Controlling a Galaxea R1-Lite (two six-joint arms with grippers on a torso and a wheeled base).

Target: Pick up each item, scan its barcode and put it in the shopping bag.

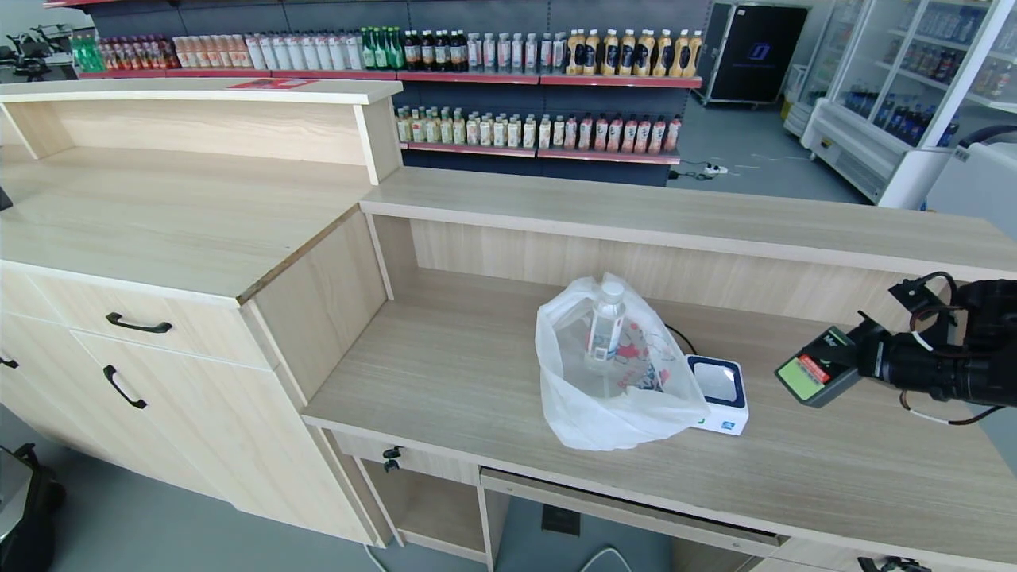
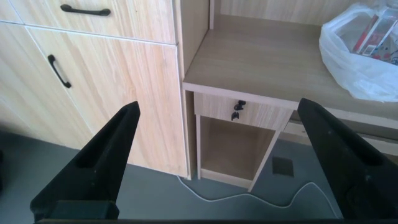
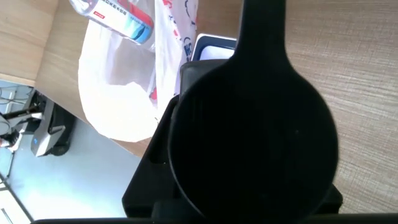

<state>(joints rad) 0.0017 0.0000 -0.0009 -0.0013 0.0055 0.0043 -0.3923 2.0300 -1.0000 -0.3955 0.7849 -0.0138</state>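
Right jaws clamped on a small box, held above the table just right of the scanner. Its long axis runs sideways, free end toward the shopping bag, green label visible from above. A bottle stands upright inside the bag. Left jaws apart, low before the cupboard.

White shopping bag standing open on wooden counter, clear bottle upright inside it, white scanner with dark window against bag's right side, right gripper clamped on green-and-black box above counter, apart from scanner, stocked drink shelves behind
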